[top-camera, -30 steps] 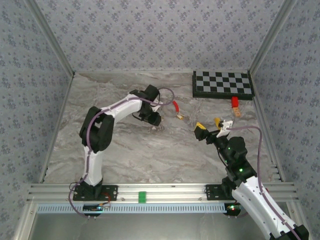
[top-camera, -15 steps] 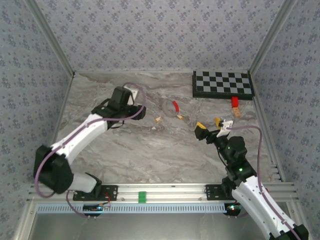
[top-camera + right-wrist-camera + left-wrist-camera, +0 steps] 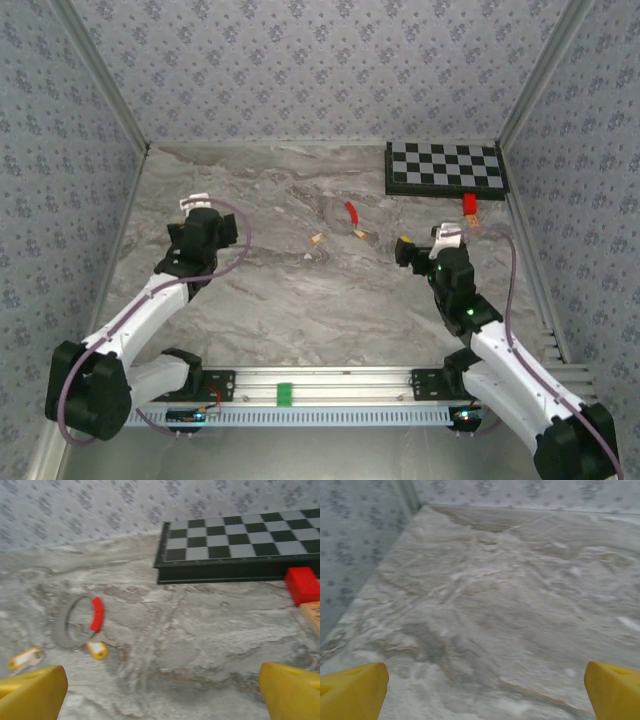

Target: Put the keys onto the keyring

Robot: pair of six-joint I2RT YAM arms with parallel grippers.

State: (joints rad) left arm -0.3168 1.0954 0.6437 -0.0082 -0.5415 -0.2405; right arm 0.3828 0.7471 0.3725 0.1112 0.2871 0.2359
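The keyring (image 3: 70, 625) lies flat on the marble table, a thin grey loop with a curved red tag (image 3: 97, 614); its red tag (image 3: 350, 212) also shows from above. The orange-yellow key (image 3: 98, 650) rests at the loop's near edge, touching it or nearly so. The pale tan key (image 3: 25, 658) lies apart to the left. From above, the orange-yellow key (image 3: 360, 234) and the tan key (image 3: 317, 238) sit below the tag. My right gripper (image 3: 162, 692) is open and empty, short of the ring. My left gripper (image 3: 485, 690) is open over bare marble at the far left (image 3: 200, 218).
A black-and-white checkerboard (image 3: 446, 167) lies at the back right. A red rectangular block (image 3: 302, 584) and a tan wooden piece (image 3: 312, 615) sit in front of it. Patterned walls (image 3: 60, 180) close in the table on three sides.
My left arm has swung from the keyring area back to the far left. The right gripper has turned and edged toward the back. The keys and ring lie still.
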